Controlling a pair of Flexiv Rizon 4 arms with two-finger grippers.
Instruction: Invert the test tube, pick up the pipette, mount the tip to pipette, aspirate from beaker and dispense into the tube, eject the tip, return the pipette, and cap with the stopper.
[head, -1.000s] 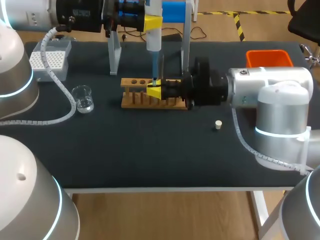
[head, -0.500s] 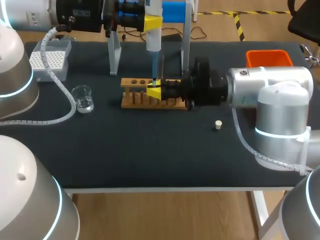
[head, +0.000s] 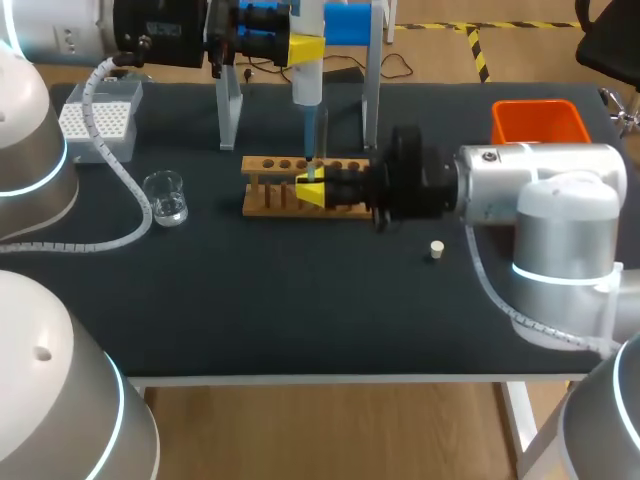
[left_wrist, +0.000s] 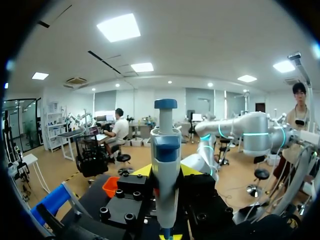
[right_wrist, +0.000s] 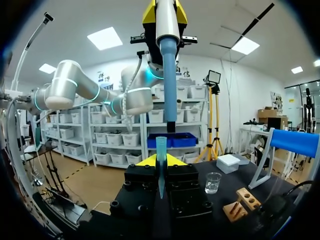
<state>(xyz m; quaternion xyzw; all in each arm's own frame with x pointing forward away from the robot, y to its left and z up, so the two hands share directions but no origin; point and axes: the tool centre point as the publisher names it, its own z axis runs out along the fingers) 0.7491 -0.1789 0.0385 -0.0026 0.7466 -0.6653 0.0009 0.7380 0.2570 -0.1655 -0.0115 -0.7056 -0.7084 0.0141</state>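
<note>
My left gripper (head: 305, 46) is shut on the white and blue pipette (head: 307, 75), which hangs upright over the wooden rack (head: 268, 195). The pipette's blue nozzle (head: 308, 135) points down. Right below it my right gripper (head: 311, 190) is shut on the small blue-green pipette tip and holds it upright at the rack's front. In the right wrist view the pipette's bare nozzle ends just above the tip's open top. In the left wrist view the pipette (left_wrist: 165, 165) stands between the left gripper's (left_wrist: 165, 172) fingers. The glass beaker (head: 165, 197) stands left of the rack. The small stopper (head: 436, 249) lies below my right arm.
A white tip box (head: 100, 120) sits at the back left. The pipette stand (head: 368, 70) with its blue top rises behind the rack. An orange bin (head: 537, 118) is at the back right. A corrugated cable (head: 120, 170) trails past the beaker.
My right gripper with the pipette tip has shifted a little toward the table's front, off the rack's top, so all the rack's holes show. The left arm and pipette have held still.
</note>
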